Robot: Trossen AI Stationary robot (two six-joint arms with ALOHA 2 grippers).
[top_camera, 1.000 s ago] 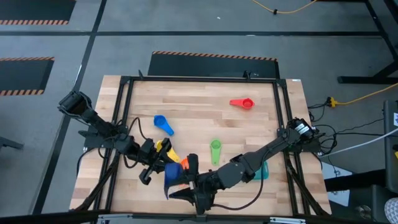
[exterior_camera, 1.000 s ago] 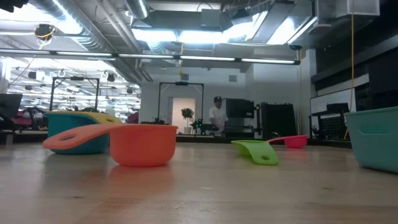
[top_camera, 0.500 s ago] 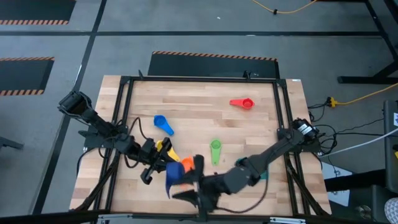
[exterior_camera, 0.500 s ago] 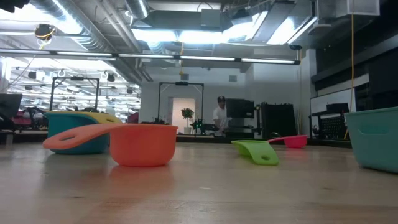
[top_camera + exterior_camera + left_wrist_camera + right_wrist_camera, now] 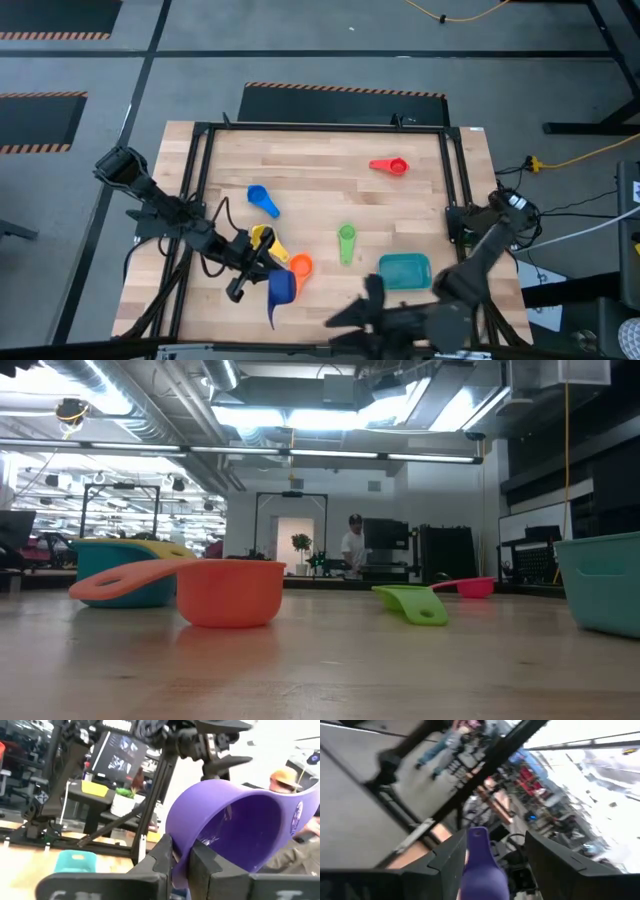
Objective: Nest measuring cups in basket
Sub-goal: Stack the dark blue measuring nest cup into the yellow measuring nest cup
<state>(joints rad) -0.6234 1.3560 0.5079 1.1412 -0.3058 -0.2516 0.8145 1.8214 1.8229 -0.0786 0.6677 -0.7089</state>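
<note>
My left gripper [image 5: 181,862] has its fingers clamped on the dark blue cup [image 5: 281,290]; right gripper's [image 5: 487,852] fingers stand apart near the bench [image 5: 320,200] edge.

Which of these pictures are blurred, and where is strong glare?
Right wrist view: smeared with motion blur, white glare at one side. Left wrist view: the purple cup close and soft, bright background washed out. Low view: ceiling lights glare; orange cup sharp.

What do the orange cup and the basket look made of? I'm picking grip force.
Orange cup: apparently moulded plastic, matte to satin, evenly coloured with a soft sheen and rounded edges. Basket: likely plastic too, with a teal, slightly translucent-looking wall and a smooth thin rim. Neither shows metal or glass glare.
</note>
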